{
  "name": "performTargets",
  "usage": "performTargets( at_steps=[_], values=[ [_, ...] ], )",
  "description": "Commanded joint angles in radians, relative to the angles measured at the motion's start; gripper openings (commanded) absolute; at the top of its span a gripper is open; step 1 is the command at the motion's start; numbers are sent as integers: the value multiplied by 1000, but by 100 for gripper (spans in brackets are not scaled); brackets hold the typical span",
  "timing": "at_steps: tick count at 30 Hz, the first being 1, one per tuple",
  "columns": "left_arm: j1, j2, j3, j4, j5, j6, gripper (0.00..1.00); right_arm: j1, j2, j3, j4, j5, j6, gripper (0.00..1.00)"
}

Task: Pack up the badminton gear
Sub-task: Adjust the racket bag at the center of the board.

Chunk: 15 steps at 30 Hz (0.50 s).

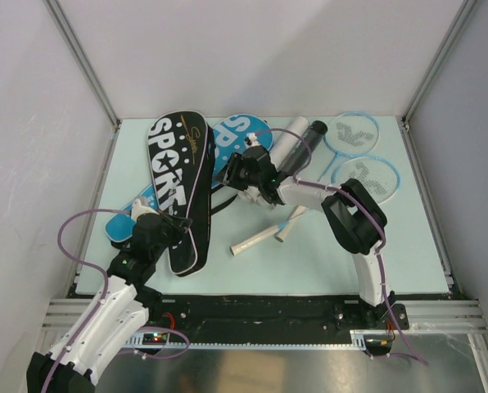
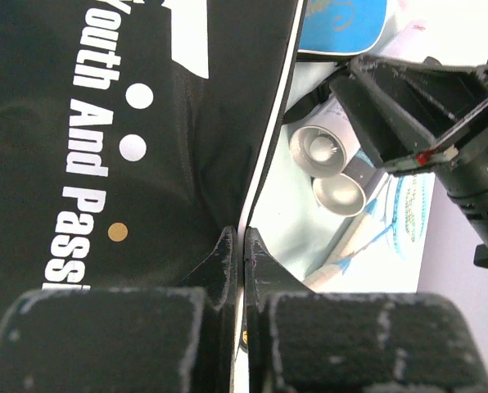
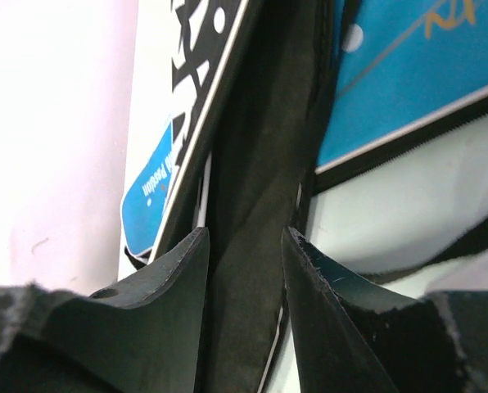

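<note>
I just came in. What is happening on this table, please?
The black racket-shaped fabric cover printed SPORT is being handled by the left gripper. The left gripper is shut on its white-piped edge near the narrow end. The right gripper has its jaws apart, with black fabric of that cover just ahead of them. The two light-blue rackets, the white tube and the black tube lie unpacked beside it.

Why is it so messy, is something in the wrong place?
The black SPORT cover lies slanted across the blue cover, hiding its middle, so the pile looks crooked. Nothing looks broken or spilled.
</note>
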Motion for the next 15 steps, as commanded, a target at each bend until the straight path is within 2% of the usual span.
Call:
performTargets(
  at_steps=[1,15],
  values=[
    [9,-32,28,53,-36,-33,0,16,64,126,-45,52,-20,46],
    [9,-78,-5,53,-25,-47,0,126,288,444,-327,355,-26,49]
  ],
)
